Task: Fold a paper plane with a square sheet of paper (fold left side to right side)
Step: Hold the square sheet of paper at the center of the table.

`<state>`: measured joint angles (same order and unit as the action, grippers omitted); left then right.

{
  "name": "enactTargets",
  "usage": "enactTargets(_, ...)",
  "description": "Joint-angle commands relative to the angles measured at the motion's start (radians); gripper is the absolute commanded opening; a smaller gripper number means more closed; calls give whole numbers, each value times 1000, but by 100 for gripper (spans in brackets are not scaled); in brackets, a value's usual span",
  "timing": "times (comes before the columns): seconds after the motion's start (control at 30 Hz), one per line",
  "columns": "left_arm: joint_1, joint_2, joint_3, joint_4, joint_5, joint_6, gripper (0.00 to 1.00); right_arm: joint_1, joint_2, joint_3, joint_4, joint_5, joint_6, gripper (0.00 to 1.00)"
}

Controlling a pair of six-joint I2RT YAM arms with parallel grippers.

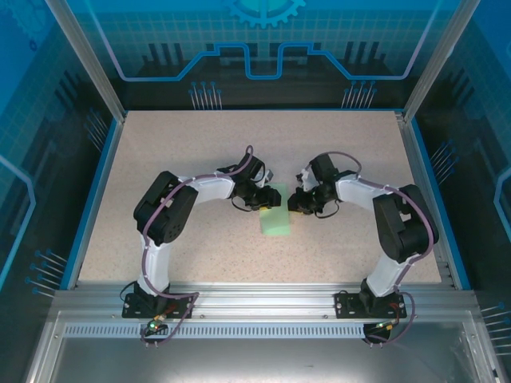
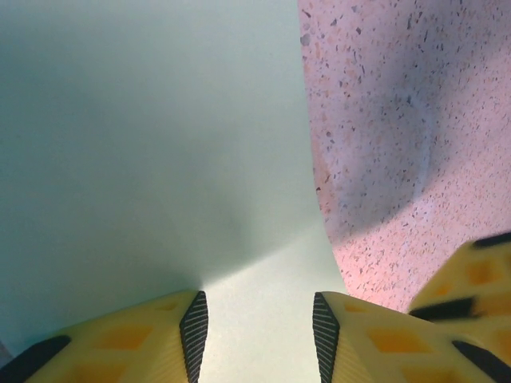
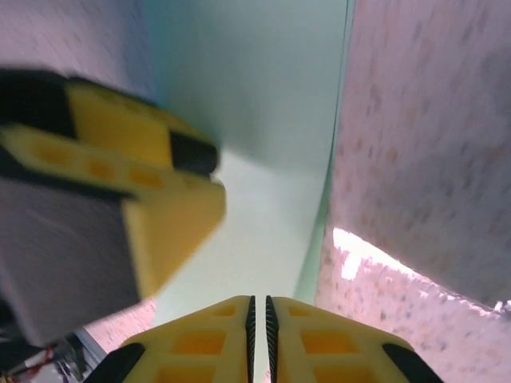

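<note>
Centrally, paper (image 1: 276,214) lay on table (image 1: 168,152), between both claws. Left claw (image 2: 259,335) stood half open, tips straddling paper, gripping nothing. Right claw (image 3: 258,335) was nearly closed (slit only), just above paper's right edge, holding nothing.

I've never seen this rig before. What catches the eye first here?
The pale green sheet at the centre of the table, the one splash of colour on speckled beige. Both arms bend inward to it: the left gripper open over its left side, the right gripper nearly shut over its right edge.
</note>
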<state>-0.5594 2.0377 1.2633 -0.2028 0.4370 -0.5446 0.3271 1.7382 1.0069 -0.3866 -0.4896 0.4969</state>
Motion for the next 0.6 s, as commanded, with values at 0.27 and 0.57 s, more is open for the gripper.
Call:
enactTargets(0.27,-16,15,-5,-9,-21,4,44,-36,235,262,39,-82,82,9)
enactTargets(0.57,-23,19,5,-10,-17,9,44,-16,344,315,13,-95,81,9)
